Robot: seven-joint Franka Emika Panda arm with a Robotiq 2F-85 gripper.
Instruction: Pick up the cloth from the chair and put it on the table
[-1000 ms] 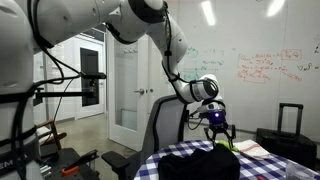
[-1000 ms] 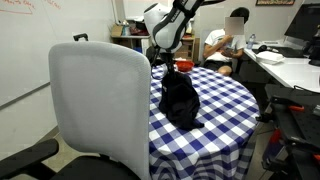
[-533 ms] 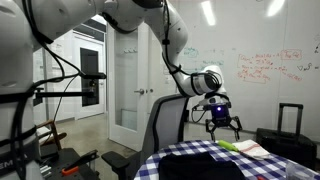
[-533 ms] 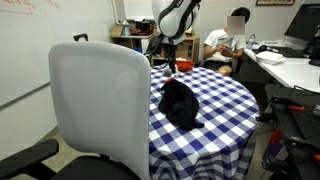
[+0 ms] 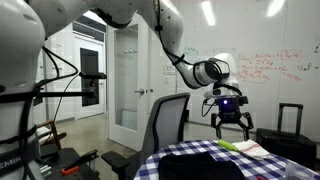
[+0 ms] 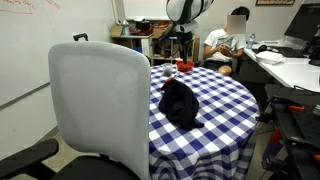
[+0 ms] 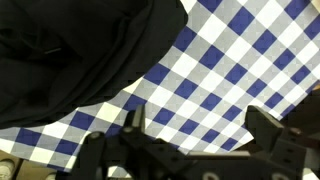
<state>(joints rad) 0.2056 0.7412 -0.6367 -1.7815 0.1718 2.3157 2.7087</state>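
Plainly, the black cloth (image 6: 180, 103) lay heaped on the checked table (image 6: 228, 95), at ten o'clock in the wrist view. Our gripper (image 5: 233, 127) hung above, jaws wide and empty. We judged the cloth soft, light, limp: best pinched at a raised fold.

Hardly any writing is coming through legibly.
White letters "EMIK" are showing on the dark robot base (image 5: 10, 165) at the lower left of an exterior view, cut off by the frame. Beyond the far edge of the desk (image 5: 165, 160), a whiteboard (image 5: 265, 68) is carrying red and green handwriting, too small to read. Red scribbles on a wall board (image 6: 20, 5) are proving equally illegible.
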